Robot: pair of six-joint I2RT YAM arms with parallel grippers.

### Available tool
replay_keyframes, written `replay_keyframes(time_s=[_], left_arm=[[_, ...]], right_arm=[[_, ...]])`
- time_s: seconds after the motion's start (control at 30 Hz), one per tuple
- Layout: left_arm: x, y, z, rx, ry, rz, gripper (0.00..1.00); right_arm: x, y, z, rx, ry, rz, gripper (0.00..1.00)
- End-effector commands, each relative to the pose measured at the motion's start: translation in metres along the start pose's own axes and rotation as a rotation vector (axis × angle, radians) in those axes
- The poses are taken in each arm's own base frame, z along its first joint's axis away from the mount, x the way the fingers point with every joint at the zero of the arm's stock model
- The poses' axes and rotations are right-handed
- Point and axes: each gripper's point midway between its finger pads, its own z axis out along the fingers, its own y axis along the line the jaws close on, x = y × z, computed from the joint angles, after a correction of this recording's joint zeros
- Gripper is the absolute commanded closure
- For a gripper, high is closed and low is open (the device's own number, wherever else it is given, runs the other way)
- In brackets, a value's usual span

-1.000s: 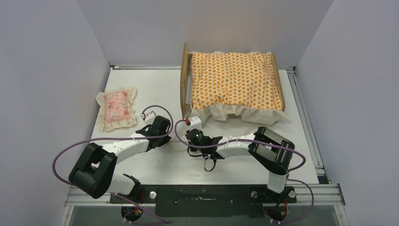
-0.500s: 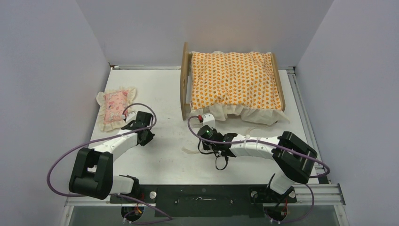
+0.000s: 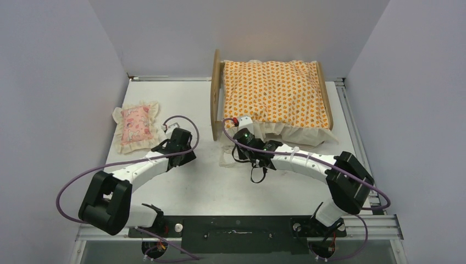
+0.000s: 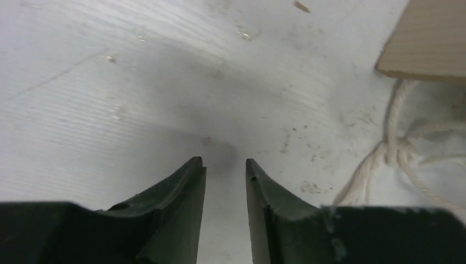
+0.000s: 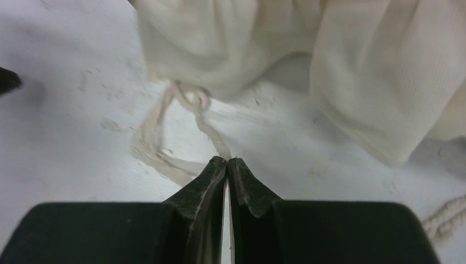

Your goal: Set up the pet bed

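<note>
The pet bed [image 3: 215, 93] stands at the back of the table, with its headboard on the left and its base hidden under an orange-patterned cushion [image 3: 272, 93]. The cushion's cream ruffle [image 5: 357, 82] hangs over the near side. My right gripper [image 5: 227, 159] is just in front of that ruffle, shut on a cream cord [image 5: 189, 102] that it holds up off the table. In the top view the right gripper [image 3: 240, 147] is close to the headboard's near end. My left gripper [image 4: 224, 160] stands open a little over bare table, with nothing between its fingers. A wooden corner of the bed [image 4: 426, 41] and a knotted cord [image 4: 393, 148] lie to its right.
A small pink frilled pillow [image 3: 134, 125] lies at the left of the table, just behind the left gripper [image 3: 186, 154]. Grey walls close in the back and both sides. Purple cables loop off both arms.
The left gripper has swung right, away from the pillow and towards the headboard, and its jaws have parted. The right gripper has moved back towards the bed, still pinching the cord.
</note>
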Motion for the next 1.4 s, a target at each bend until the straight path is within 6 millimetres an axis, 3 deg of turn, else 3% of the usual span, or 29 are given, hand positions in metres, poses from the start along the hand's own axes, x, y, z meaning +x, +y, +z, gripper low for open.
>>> replay_keyframes(time_s=[0.0,0.2,0.33,0.53,0.73,0.87,0.9,1.1,1.23,1.37], left_arm=[[-0.007,-0.055,-0.015,0.19,-0.08,0.096,0.63],[0.019,-0.109,-0.024,0.365,-0.117,0.246,0.39],[0.033,-0.133,-0.024,0.393,-0.139,0.333,0.34],[0.038,-0.143,-0.012,0.35,-0.158,0.376,0.33],[0.044,-0.133,0.007,0.25,-0.176,0.401,0.35],[0.053,-0.124,0.018,0.184,-0.165,0.419,0.44],[0.056,-0.121,0.02,0.164,-0.17,0.42,0.48],[0.075,-0.067,0.03,0.005,-0.146,0.402,0.98],[0.07,-0.04,0.025,-0.061,-0.168,0.361,1.0],[0.05,-0.023,0.014,-0.095,-0.192,0.28,1.0]], right_arm=[[0.039,-0.022,-0.003,0.043,0.083,-0.004,0.93],[0.065,-0.027,0.013,0.032,0.117,-0.005,0.93],[0.069,-0.024,0.018,0.009,0.117,0.011,0.94],[0.071,-0.021,0.021,-0.011,0.115,0.027,0.95],[0.071,-0.016,0.019,-0.037,0.11,0.042,0.95],[0.069,-0.015,0.016,-0.047,0.103,0.047,0.95],[0.067,-0.015,0.014,-0.051,0.097,0.049,0.95],[0.042,-0.007,0.002,-0.091,0.043,0.047,0.95],[0.016,0.001,-0.008,-0.121,-0.006,0.03,0.95],[-0.019,0.016,-0.018,-0.162,-0.067,-0.017,0.95]])
